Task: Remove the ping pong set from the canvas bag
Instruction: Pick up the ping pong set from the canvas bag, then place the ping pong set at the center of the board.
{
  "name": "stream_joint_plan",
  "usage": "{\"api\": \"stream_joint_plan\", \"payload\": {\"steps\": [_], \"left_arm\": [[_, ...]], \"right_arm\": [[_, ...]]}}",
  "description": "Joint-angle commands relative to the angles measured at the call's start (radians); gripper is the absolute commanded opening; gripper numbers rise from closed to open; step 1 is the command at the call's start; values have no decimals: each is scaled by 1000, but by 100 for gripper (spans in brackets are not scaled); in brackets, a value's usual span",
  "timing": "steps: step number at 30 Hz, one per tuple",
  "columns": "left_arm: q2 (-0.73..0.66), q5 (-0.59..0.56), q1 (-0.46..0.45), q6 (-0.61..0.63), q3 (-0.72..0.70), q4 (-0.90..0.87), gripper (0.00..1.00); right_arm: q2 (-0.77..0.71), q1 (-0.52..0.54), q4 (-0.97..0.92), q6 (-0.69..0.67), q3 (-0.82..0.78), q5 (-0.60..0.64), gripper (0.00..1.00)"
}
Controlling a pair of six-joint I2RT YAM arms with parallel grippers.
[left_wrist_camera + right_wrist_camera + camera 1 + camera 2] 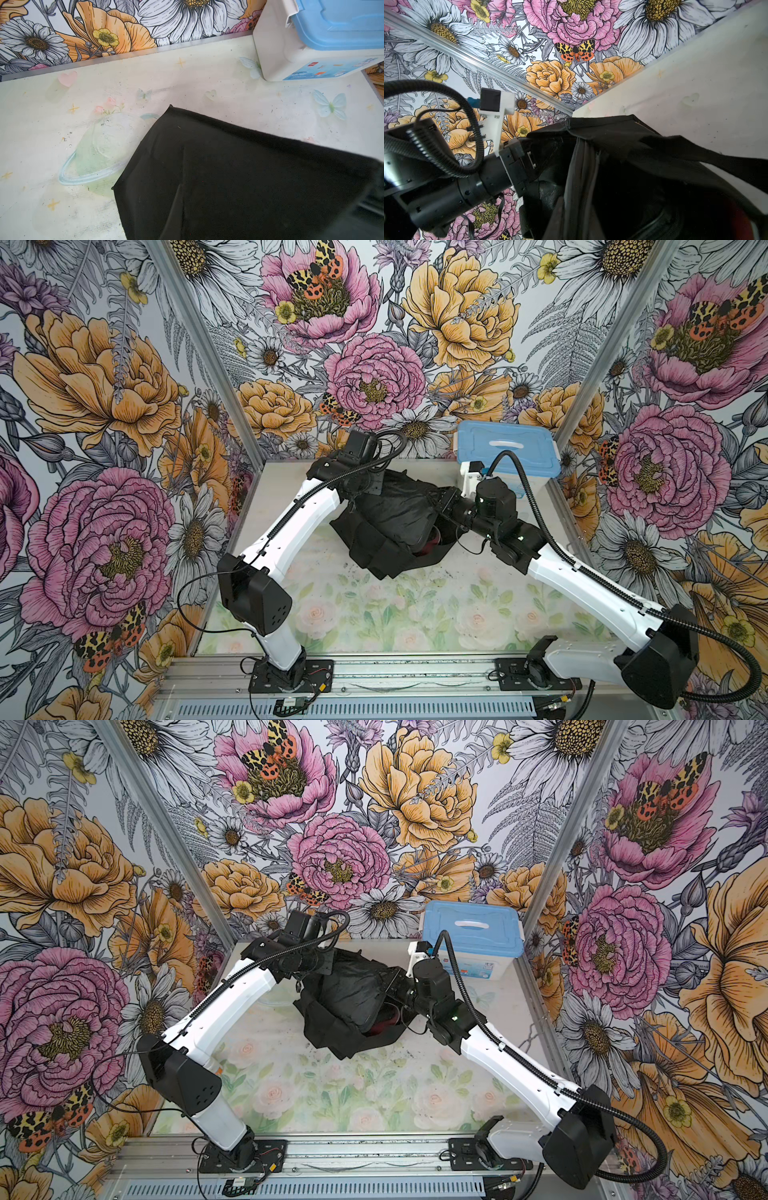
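Evidently clamping the left gripper (378, 491) shut on the canvas bag (374, 549) at its far rim, propping it open; clamping the right gripper (440, 502) on the bag's fabric too, with the ping pong set (431, 541) lying inside.

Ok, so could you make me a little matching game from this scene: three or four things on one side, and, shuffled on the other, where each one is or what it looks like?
Things:
1. canvas bag
2. blue-lidded plastic box
3. red ping pong case
4. table

Descriptions:
A. faded rose print
B. peeking out of the bag's opening
C. black, slumped in the middle of the table
D. standing in the table's far right corner

Pairs: 1-C, 2-D, 3-B, 4-A
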Motion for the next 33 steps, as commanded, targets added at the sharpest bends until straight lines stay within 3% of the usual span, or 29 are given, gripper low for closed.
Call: {"api": "stream_joint_plan", "payload": {"steps": [1,17,27,33], "left_arm": [[-65,3,40,-6,-10,87,0],[-62,22,109,-6,-36,106,0],[-53,21,149,-8,-44,112,0],[-62,19,195,-9,-56,112,0]], "right_arm": [[-52,-10,65,-72,53,58,0],[-125,-84,-31,-213,107,33,0],[-281,-184,-75,-316,128,24,0],[-391,-240,-129,-393,159,85,0]]}}
